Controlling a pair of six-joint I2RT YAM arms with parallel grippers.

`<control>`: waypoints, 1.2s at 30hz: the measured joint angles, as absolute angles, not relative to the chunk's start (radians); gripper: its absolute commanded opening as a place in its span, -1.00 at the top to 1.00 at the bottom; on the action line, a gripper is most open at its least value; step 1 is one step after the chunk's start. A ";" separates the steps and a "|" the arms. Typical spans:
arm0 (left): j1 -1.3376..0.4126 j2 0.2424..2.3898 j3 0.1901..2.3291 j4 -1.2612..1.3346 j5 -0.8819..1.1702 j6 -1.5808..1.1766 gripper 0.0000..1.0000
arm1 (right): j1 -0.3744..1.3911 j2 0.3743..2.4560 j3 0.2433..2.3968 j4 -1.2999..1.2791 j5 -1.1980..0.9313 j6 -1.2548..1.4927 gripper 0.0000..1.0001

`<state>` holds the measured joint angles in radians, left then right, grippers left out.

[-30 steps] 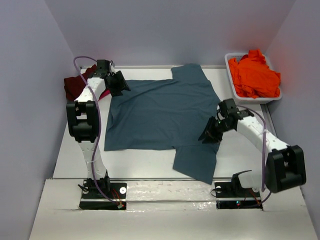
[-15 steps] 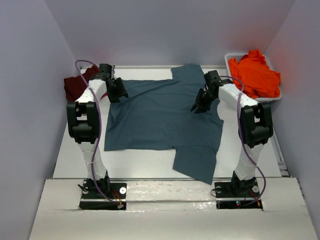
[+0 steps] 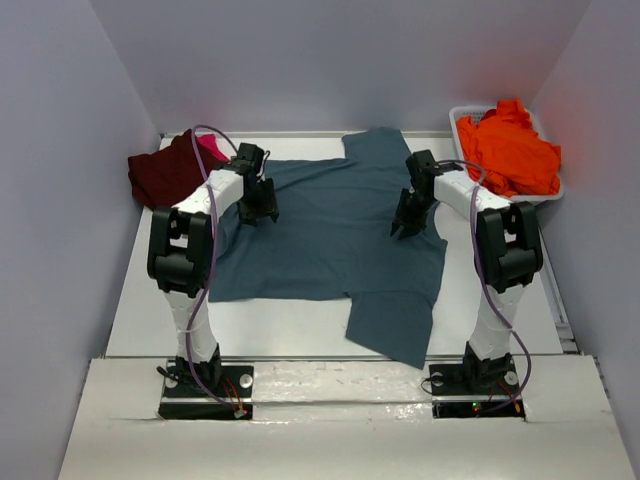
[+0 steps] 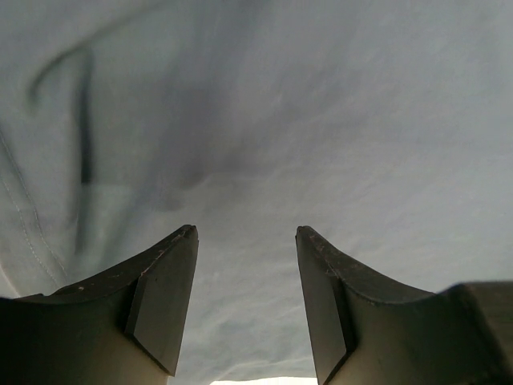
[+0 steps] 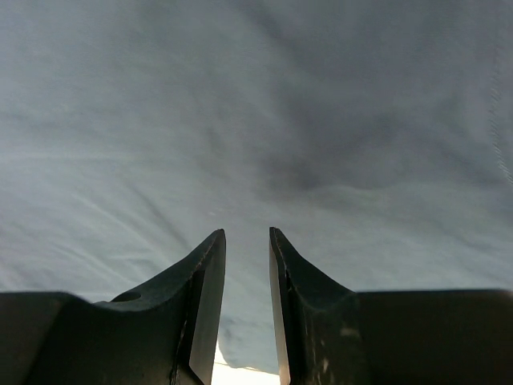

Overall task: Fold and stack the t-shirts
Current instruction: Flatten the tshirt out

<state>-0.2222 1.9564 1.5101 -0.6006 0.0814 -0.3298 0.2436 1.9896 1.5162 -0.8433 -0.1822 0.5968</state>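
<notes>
Jaws parted — one teal t-shirt [image 3: 330, 225] beneath

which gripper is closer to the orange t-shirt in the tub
Right. The right gripper is over the right side of the teal-blue t-shirt, left of the white tub holding the orange t-shirt. The left gripper is over that shirt's left side, farther away.

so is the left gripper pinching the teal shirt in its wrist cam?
No: the left gripper has its jaws apart, with the flat cloth of the teal shirt showing through the gap and nothing pinched between them.
</notes>
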 measured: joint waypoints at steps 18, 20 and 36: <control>-0.223 1.955 1.429 -0.669 -0.030 -0.334 -0.35 | 0.244 1.970 1.407 -0.880 -0.110 0.527 0.30; -0.223 1.955 1.429 -0.680 -0.031 -0.333 -0.35 | 0.244 1.974 1.409 -0.891 -0.094 0.521 0.30; -0.253 1.941 1.336 -0.670 -0.003 -0.330 -0.35 | 0.244 1.968 1.377 -0.906 -0.039 0.501 0.29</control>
